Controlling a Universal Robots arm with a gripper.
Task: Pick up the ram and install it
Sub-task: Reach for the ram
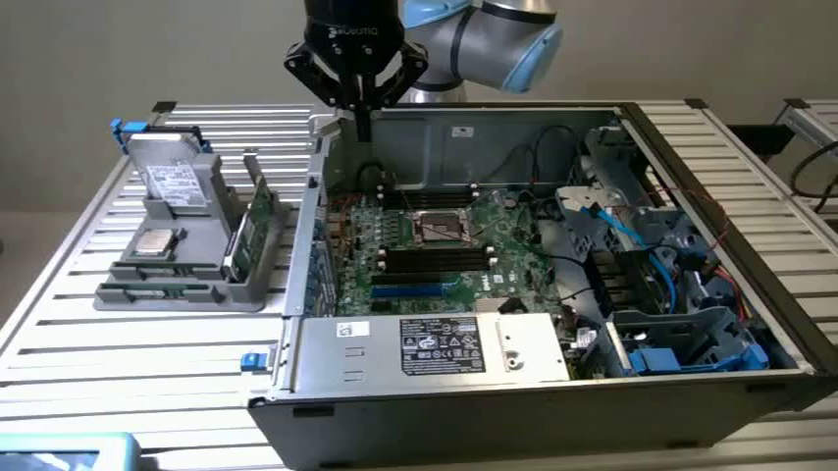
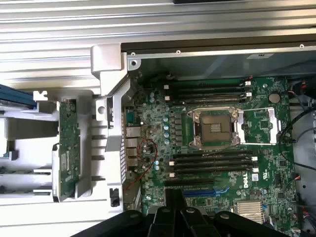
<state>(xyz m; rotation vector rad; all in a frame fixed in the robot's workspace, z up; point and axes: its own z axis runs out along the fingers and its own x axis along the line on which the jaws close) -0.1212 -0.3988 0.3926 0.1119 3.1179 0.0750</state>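
Note:
My gripper [image 1: 363,126] hangs shut and empty above the back corner of the open computer case [image 1: 550,397], on the exterior view's left. In the wrist view its dark fingers [image 2: 176,210] meet over the motherboard [image 2: 256,118]. One green board stands on edge and two thin memory sticks lie in slots in the grey holder [image 1: 177,292] beside the case. The wrist view shows the board as one long green strip [image 2: 69,148]. I cannot tell which of the two sticks is the ram to install. Black memory slots [image 2: 210,90] [image 2: 212,163] lie on both sides of the processor socket [image 2: 216,129].
The holder also carries a silver drive [image 1: 173,182] and a square silver chip [image 1: 157,241]. Inside the case are cables, blue clips [image 1: 661,358] and a drive cage on the exterior view's right. The case wall [image 1: 304,245] stands between holder and motherboard. Everything rests on a slatted metal table [image 1: 131,353].

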